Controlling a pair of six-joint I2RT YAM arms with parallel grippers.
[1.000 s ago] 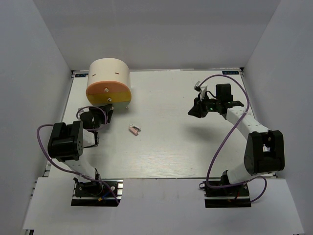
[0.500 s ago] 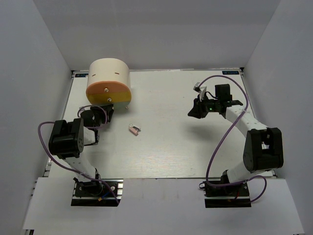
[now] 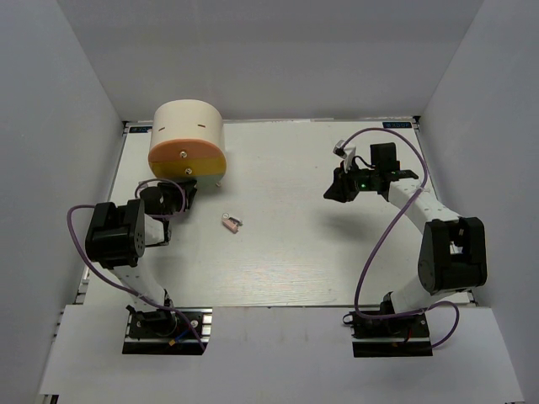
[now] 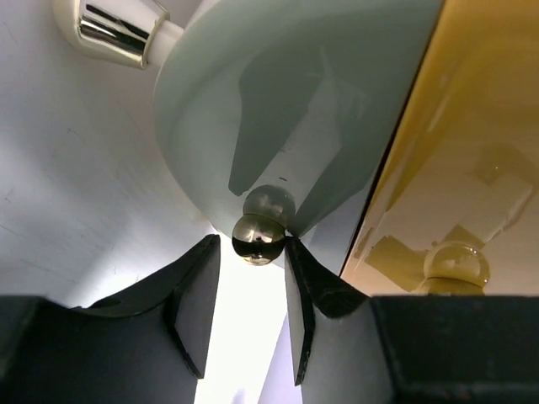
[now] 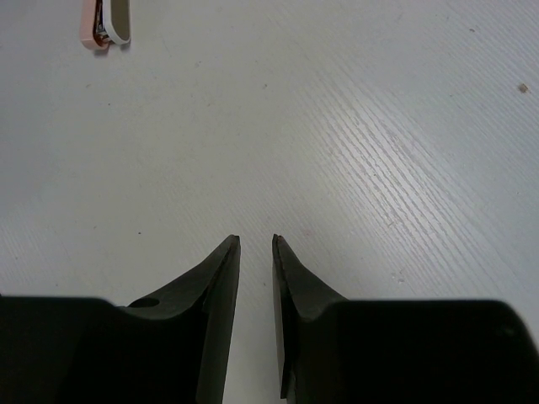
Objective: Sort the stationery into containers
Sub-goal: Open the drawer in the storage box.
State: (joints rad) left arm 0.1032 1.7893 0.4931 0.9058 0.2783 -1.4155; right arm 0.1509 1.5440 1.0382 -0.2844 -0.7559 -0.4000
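Opening the large cream drum-shaped organiser with its orange and yellow front (image 3: 187,143) is judged to be the step in hand: the left gripper (image 4: 251,246) is set at the foot of that front, at the far left of the white table (image 3: 320,252), with a small shiny metal ball knob (image 4: 263,227) taken between its black fingers. The jaws stand narrow about the knob; one finger looks to be touching it, a sliver of light is seen at the other, and whether a firm hold has been made cannot be told. The right gripper (image 5: 255,241) is held low over the table at the far right, well apart from the organiser, its jaws parted by only a slim gap and nothing carried between them. The one piece of stationery in sight, a small pink-and-white clip-like piece (image 3: 230,223), is lying loose on the table near the organiser's front; no marker or stick is seen in any view. For the next move, the closing on the knob would need to be finished squarely, so that the round head is not squeezed out, and a steady pull would probably be called for, with the drum kept from sliding. Only then could the clip be fetched and dropped inside.
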